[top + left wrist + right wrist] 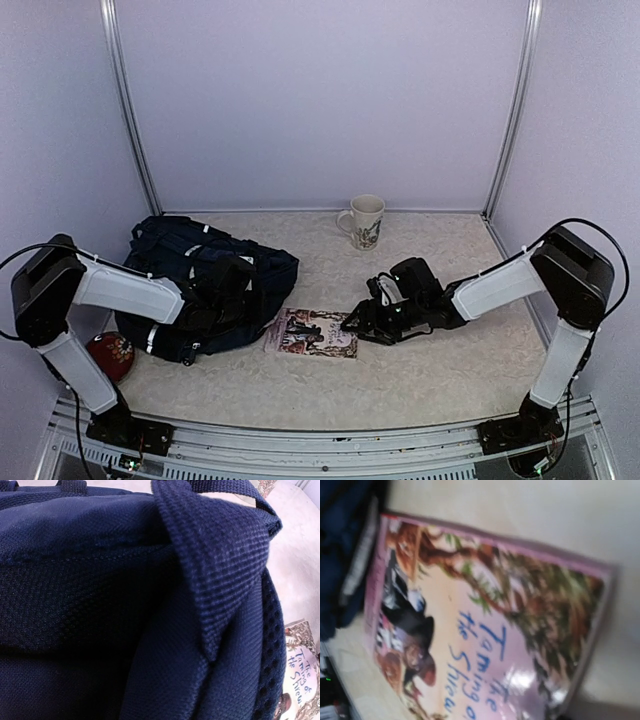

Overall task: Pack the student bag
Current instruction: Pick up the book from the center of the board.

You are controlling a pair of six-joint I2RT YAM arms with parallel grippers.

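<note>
- the student bag (170, 250) lies slumped on the table (440, 385) at centre left of the overhead frame, navy with thin white stripes.
- the left gripper (228, 285) sits on the bag's lower right part, its arm reaching in from the lower left of the frame.
- its jaws are closed on the bag. its wrist view is filled with navy weave, and a fold of cloth stands up at the upper right. the fingertips themselves do not show.
- a paperback book (312, 333) lies flat just beside the bag's lower right edge, near the middle of the overhead frame. its cover reads "the taming of the shrew".
- the right gripper (362, 322) is low at the book's right edge, well apart from the bag, with the book between the two. whether it touches the book cannot be told.
- the right wrist view shows the book cover close and blurred, with a strip of navy bag in its upper left corner. no fingers show, so i cannot tell if these jaws are open or closed.
- a pale mug (366, 220) with a printed pattern stands upright above centre, near the back wall and apart from the bag.
- a red round thing (112, 352) lies at the lower left, just beside the bag's lower left edge and partly behind the left arm.
</note>
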